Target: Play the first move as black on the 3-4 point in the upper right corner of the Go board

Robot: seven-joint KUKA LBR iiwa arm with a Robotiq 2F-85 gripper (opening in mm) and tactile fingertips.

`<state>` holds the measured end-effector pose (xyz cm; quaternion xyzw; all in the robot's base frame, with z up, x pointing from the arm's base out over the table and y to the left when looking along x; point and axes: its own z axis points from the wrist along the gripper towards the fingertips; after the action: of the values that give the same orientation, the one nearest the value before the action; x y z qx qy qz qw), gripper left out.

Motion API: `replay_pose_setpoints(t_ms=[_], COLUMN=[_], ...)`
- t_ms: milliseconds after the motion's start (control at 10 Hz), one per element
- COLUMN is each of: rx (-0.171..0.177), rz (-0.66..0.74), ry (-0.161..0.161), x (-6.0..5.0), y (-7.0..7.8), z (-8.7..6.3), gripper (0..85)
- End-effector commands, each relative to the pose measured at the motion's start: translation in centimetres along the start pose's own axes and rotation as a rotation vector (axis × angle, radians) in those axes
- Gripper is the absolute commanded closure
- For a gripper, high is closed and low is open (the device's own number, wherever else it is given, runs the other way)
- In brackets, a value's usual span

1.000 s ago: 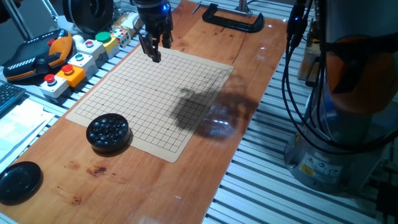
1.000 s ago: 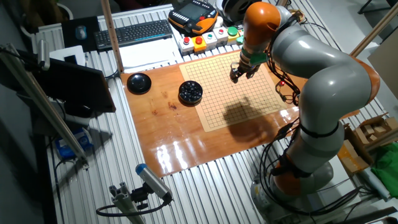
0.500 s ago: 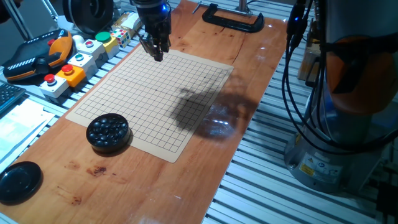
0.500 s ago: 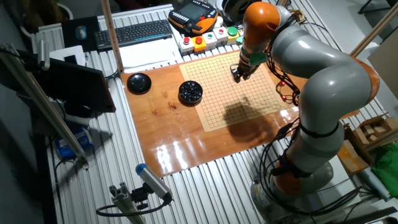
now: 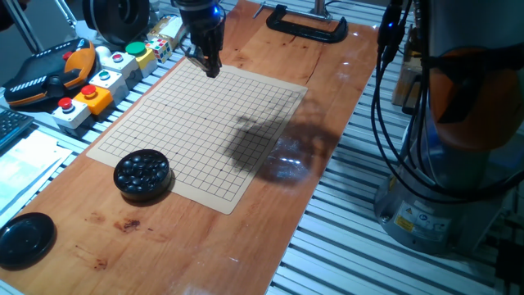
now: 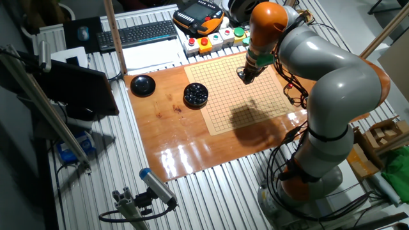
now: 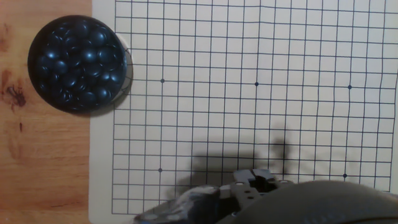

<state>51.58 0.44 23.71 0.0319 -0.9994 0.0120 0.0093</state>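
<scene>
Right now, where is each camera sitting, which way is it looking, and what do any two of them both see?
One fixed view: low at the table's end, looking along the Go board; gripper and arm base visible.
The other fixed view: high up, looking down on table, keyboard and the whole orange-grey arm.
Hand view: above the board, looking down; only the hand's edge shows.
All three share the board and the bowl of black stones.

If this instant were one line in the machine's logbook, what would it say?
gripper: above middle of board, state unclear | bowl of stones: at board's near edge | black stone on grid: none visible
</scene>
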Motion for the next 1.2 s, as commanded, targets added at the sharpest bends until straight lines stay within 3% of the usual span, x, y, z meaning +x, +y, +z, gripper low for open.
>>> replay_pose_setpoints(t_ms=[0, 1100], rx=[-0.003, -0.043], rz=[0.004, 0.106], ry=[0.000, -0.025], x=[0.0, -3.2], y=[0.1, 3.4], z=[0.1, 4.6], gripper=[84.3, 84.3])
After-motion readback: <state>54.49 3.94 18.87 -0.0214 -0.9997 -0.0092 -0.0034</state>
